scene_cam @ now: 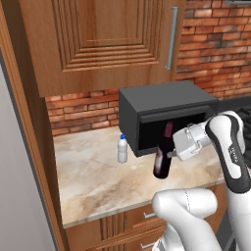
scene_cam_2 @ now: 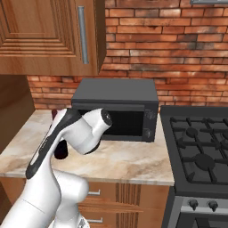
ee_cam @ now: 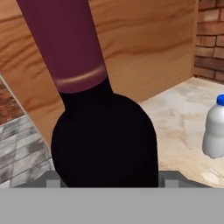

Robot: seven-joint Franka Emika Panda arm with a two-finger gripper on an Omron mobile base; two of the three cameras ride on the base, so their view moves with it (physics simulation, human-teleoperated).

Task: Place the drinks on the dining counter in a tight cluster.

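Left base view: gripper [scene_cam: 169,154] clamps the wine bottle [scene_cam: 163,156] before the microwave [scene_cam: 166,115]; small white bottle [scene_cam: 122,149] stands nearby, no label readable.

Kitchen: microwave [scene_cam_2: 116,108], stove [scene_cam_2: 198,151], brick backsplash [scene_cam_2: 169,49].

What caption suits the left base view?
Gripper holding a wine bottle above the counter, near a small white bottle.

Arm [scene_cam_2: 67,133] hides most of wine bottle [scene_cam_2: 61,151] in right base view
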